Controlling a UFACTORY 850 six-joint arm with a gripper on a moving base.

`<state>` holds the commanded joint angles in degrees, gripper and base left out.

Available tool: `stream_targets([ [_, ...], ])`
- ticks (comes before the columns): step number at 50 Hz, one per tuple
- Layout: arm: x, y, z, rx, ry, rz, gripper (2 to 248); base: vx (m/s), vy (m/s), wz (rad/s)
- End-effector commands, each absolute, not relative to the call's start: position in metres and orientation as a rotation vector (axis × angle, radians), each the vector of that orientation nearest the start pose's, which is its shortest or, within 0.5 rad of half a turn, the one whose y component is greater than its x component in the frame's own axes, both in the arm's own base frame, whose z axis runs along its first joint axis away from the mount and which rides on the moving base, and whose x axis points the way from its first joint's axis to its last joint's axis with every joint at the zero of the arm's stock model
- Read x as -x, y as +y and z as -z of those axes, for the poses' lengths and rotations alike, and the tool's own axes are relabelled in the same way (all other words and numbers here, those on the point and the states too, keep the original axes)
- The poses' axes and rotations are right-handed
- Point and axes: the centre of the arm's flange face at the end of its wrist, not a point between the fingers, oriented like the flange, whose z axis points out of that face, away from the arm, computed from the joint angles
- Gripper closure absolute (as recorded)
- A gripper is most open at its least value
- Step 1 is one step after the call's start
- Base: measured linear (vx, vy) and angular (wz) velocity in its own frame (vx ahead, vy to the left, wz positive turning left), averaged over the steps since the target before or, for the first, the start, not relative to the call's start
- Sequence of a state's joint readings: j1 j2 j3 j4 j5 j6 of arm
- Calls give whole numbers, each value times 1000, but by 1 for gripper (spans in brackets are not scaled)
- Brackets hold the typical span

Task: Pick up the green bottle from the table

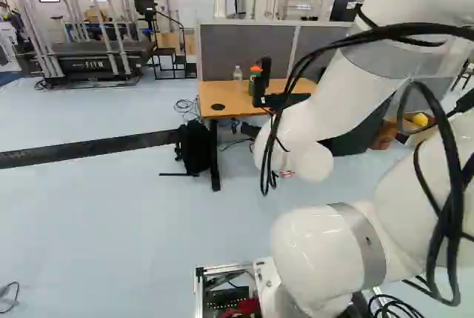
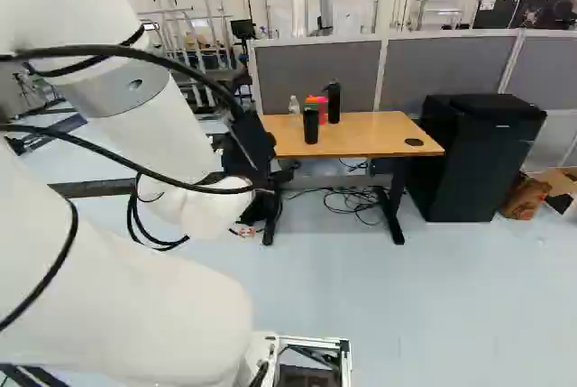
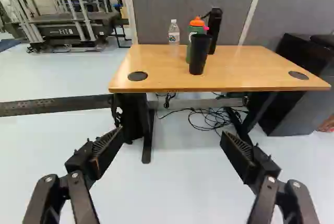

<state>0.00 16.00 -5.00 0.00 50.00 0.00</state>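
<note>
Part of my gripper [image 2: 250,142] shows as a dark shape at the arm's end in the right base view, fingertips unclear. In the wrist view the gripper [image 3: 172,151] stands open, its fingers wide apart with nothing between them. The green bottle [image 3: 193,30], with an orange lid, is upright on the wooden table [image 3: 245,67], well ahead of the gripper. A black tumbler [image 3: 198,56] stands in front and hides part of it. The bottle [image 1: 254,75] also appears on the table in the left base view.
A clear plastic bottle [image 3: 174,35] and a tall black bottle [image 3: 215,28] stand on either side of the green one. Grey partitions [image 2: 469,58] rise behind the table. A black cabinet [image 2: 478,152] is beside it; cables [image 3: 209,119] lie below. A long dark beam [image 1: 89,149] reaches the table's leg area.
</note>
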Motion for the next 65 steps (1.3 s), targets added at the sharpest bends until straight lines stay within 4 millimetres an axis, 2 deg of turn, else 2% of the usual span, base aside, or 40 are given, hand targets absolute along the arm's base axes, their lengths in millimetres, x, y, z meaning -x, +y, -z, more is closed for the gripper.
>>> stream_targets([
  [28, -270, 0, -366, 2558, 0, 1824, 3, 115, -14, -21],
  [65, -270, 0, -366, 2558, 0, 1824, 3, 228, -109, -5],
])
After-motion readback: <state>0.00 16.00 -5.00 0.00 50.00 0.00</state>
